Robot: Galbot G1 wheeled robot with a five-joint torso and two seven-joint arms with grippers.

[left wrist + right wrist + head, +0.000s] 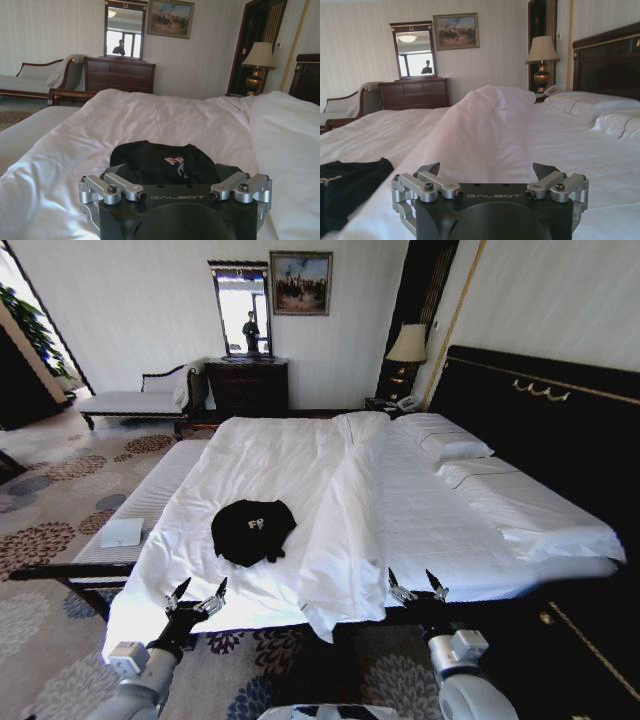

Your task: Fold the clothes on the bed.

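Note:
The clothes (252,530), a black T-shirt with a white print, lie bunched on the white duvet near the front edge of the bed (420,510). In the left wrist view the clothes (160,162) sit just beyond my fingers. My left gripper (197,596) hovers open at the bed's front edge, a little short of the clothes and to their left. My right gripper (417,586) is open too, at the front edge well to the right, beyond a folded-back ridge of duvet (345,530). The clothes (347,190) show dark at the edge of the right wrist view.
A pale bench (130,515) with a white folded item (121,532) runs along the bed's left side. Pillows (450,445) and a dark headboard (540,420) are on the right. A dresser with mirror (247,385), a chaise (135,400) and a lamp (407,345) stand behind.

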